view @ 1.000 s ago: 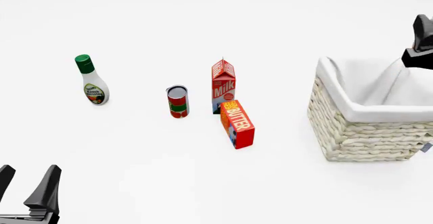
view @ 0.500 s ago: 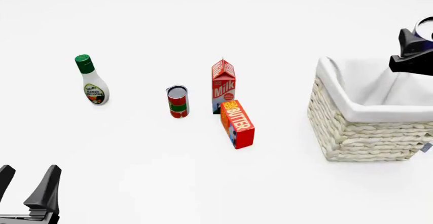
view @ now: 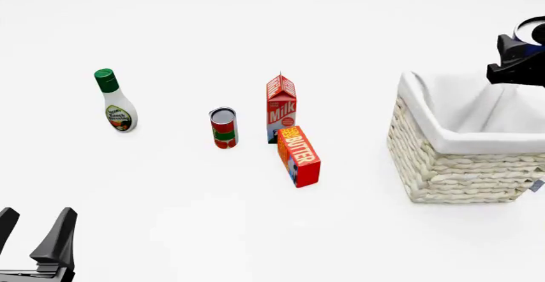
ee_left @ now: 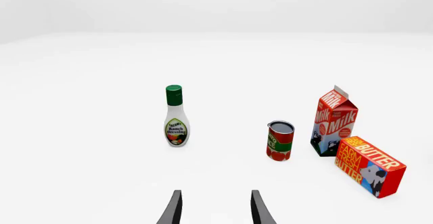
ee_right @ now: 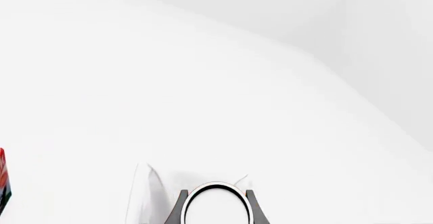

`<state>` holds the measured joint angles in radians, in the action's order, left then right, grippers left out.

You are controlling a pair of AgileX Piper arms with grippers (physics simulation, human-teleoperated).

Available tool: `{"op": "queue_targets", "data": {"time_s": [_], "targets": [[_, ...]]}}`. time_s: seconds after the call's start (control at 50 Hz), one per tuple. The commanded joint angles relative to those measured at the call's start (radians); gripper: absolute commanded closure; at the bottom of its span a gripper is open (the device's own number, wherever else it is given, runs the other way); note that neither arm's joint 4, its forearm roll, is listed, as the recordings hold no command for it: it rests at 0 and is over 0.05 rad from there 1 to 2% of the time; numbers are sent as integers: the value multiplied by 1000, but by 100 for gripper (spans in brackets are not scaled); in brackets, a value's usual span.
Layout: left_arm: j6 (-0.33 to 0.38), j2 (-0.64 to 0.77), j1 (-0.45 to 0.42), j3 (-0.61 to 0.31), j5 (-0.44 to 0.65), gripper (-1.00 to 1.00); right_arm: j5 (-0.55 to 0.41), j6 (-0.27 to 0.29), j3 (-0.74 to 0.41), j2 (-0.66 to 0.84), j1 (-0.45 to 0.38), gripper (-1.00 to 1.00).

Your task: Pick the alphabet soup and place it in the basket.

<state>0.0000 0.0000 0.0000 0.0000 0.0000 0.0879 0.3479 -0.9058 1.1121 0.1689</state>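
- The alphabet soup (ee_right: 216,206) is seen in the right wrist view as a round silvery-white top framed closely by two dark fingers; in the front view only a sliver of its rim and blue label shows at the frame's right edge (view: 537,32).
- The right end effector (view: 521,57) is judged to be closed on the can, which is held clear of the desk (view: 255,231), above the far right part of the basket.
- The basket (view: 443,161) stands at the right of the desk; the visible part of its white lining holds nothing.
- Progress is judged as follows: the pick is done and the carry is nearly complete; lowering the can into the basket and releasing it are left.
- The left end effector (view: 32,231) rests at the near left corner with its fingers (ee_left: 260,211) spread apart, holding nothing.
- The remaining items stand apart from the basket: a red-and-green can (view: 224,127), a milk carton (view: 281,106) with a butter box (view: 299,156) just in front of it, and a dressing bottle (view: 114,101) well to the left.
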Motion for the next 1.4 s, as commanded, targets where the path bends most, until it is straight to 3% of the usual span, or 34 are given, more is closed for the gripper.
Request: {"op": "queue_targets", "data": {"time_s": [0.02,1.4], "targets": [[0,0,0,0,0,-100,-47,-2,-44,40,-12,100],[0,0,0,0,0,-100,-93,38,1,162,2,100]]}}
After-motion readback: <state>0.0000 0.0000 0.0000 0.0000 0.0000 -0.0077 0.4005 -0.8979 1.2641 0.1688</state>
